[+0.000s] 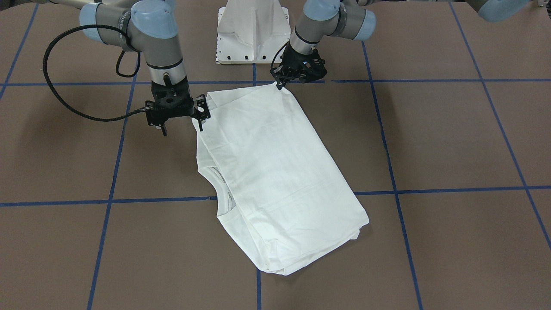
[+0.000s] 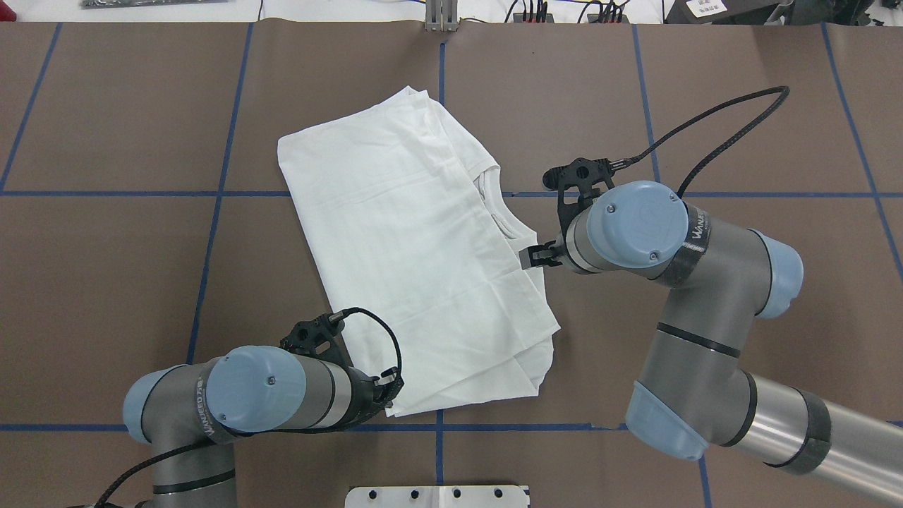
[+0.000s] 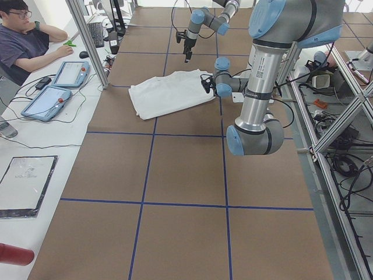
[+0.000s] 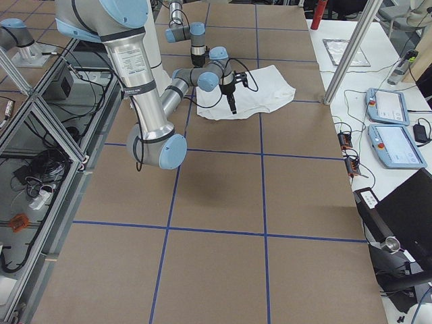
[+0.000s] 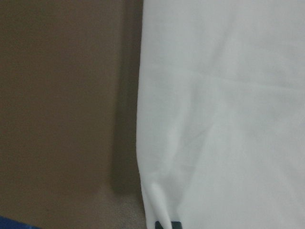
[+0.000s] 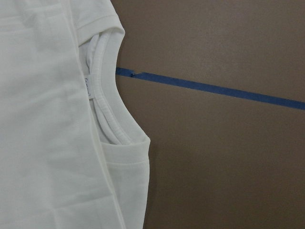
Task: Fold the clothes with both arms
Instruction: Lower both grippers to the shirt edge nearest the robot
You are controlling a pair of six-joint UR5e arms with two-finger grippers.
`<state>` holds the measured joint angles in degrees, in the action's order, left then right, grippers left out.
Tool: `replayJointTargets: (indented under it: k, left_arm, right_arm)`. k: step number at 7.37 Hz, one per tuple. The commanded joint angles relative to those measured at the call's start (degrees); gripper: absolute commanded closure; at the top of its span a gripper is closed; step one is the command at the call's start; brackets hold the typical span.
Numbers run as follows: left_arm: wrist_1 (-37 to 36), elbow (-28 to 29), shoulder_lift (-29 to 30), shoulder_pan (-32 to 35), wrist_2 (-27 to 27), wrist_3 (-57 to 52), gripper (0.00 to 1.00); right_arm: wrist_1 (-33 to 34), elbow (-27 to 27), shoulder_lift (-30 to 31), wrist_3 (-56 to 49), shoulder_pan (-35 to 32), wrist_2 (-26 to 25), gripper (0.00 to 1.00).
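The white T-shirt (image 2: 409, 247) lies flat on the table (image 1: 452, 137), about midway between its left and right edges and closer to the far edge than to the robot's edge. It is folded into 1 long rectangle of several layers. Its long axis runs outward from the robot's edge, slanting toward the far left corner. The left gripper (image 1: 280, 85) sits at the near left corner of that rectangle, jaws narrow and apparently pinching the cloth, which puckers at the fingertip in its wrist view. The right gripper (image 1: 183, 122) hangs just beside the right long edge, between the neck (image 6: 102, 102) and the near right corner. It looks spread wide with nothing in it, and the shirt lies to its left. Folding the near end over would likely need both near corners held, and the right arm is nearer the free corner. No print shows; the ribbed neck and small label (image 6: 87, 88) face the table's right edge.
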<state>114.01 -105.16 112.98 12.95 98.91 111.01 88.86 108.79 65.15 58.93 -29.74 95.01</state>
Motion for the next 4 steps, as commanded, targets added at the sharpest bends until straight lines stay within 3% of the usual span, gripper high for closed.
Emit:
replayJointTargets:
  k: [1, 4]
  left_arm:
    - [0.0, 0.0, 0.0, 1.2, 0.1, -0.5, 1.0]
    - [-0.1, -1.6, -0.9, 4.7, 0.5, -6.8, 1.0]
  right_arm:
    - [0.0, 0.1, 0.1, 4.6, 0.6, 0.0, 0.0]
    - [-0.2, 1.2, 0.0, 23.0, 5.0, -0.3, 0.0]
